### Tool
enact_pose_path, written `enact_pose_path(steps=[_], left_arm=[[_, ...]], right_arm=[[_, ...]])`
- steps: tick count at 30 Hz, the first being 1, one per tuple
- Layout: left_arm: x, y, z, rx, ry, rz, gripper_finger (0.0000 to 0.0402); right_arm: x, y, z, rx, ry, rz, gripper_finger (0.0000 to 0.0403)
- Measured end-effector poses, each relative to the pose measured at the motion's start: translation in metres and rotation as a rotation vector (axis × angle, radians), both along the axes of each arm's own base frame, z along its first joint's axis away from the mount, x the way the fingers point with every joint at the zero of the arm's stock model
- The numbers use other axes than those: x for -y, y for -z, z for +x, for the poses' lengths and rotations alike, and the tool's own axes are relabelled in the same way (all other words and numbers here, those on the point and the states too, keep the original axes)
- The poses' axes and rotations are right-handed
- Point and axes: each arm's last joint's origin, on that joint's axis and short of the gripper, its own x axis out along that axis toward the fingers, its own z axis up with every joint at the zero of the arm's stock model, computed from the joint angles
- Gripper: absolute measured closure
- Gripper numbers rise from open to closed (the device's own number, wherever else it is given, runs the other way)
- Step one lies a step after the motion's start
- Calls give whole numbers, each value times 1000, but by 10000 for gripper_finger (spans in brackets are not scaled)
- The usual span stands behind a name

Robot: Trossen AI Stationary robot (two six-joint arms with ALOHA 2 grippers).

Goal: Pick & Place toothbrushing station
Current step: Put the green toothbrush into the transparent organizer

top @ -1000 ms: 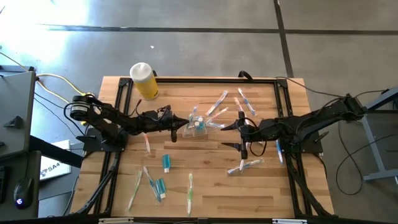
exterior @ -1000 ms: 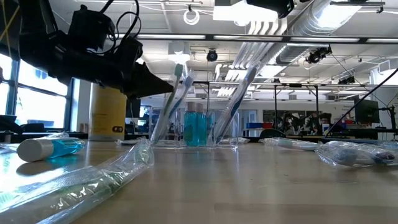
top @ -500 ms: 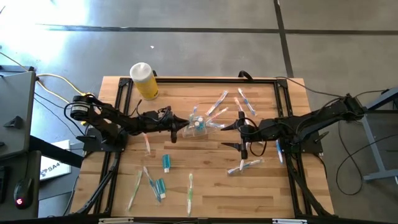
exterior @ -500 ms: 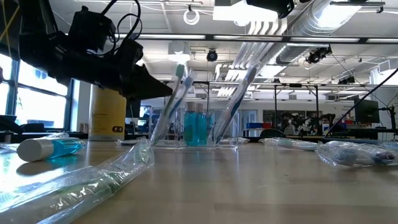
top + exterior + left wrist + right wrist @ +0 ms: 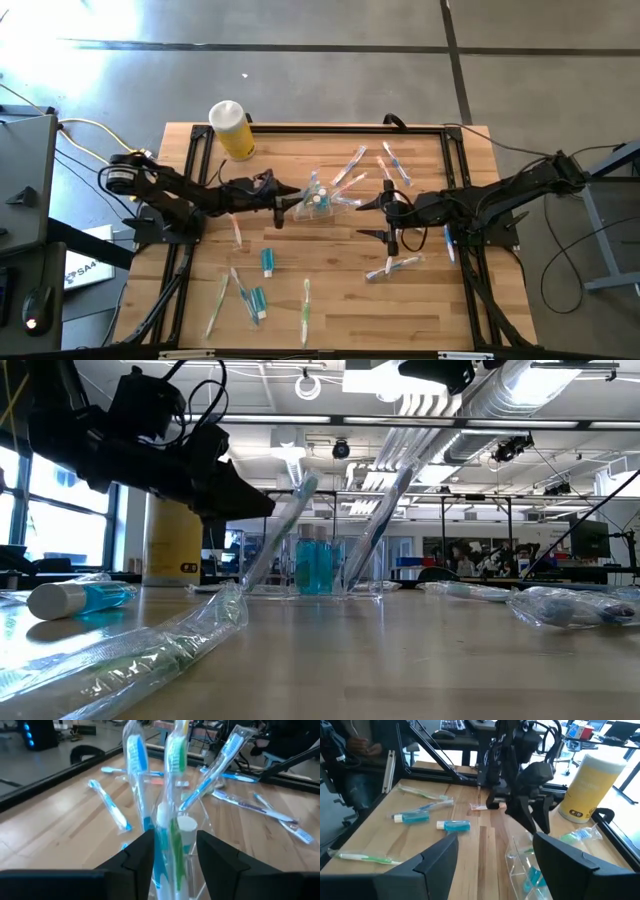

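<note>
High view: clear container (image 5: pixel 322 199) mid-counter (image 5: pixel 330 300), holding wrapped toothbrushes (image 5: pixel 345 172) that lean up and away to the far right. Left pincer (image 5: pixel 296 205) just left of it, fingers parted narrowly around a standing brush, gripping nothing firmly as far as visible. Right pincer (image 5: pixel 388 219) wide, empty, waiting right of the container. Loose brush (image 5: pixel 305 305) near the front edge, long axis near-to-far; likely the left arm's reach, being slightly closer.
</note>
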Motion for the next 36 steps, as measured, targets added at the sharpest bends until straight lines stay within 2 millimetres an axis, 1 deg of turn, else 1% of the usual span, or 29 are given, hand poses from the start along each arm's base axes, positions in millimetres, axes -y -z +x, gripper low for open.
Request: enact_pose_path(steps=[8,11,13,17,19,24,27,29,32,34,36], left_arm=[[1,-18,-10,9,2,19,258],[2,-26,-16,-4,6,45,258],[2,-32,-21,-6,8,57,258],[3,-43,-30,2,9,64,258],[4,-46,-34,-3,10,68,258],[4,-49,-39,-13,10,65,258],[5,-47,-39,-30,22,53,258],[5,-46,-39,-36,31,50,258],[6,-44,-39,-52,49,42,258],[6,-44,-39,-54,48,33,258],[6,-44,-39,-51,56,18,258]], right_arm=[[0,2,-1,-26,5,4,154],[2,6,-2,-60,56,12,154],[3,10,-4,-106,80,15,154],[1,22,-9,-248,-10,69,154],[1,27,-13,-319,-6,111,154],[5,45,-27,-552,102,208,154],[9,54,-39,-691,211,240,154],[15,57,-44,-709,342,210,154],[26,59,-46,-679,529,168,154],[34,60,-44,-662,610,160,154],[40,62,-42,-668,645,162,154]])
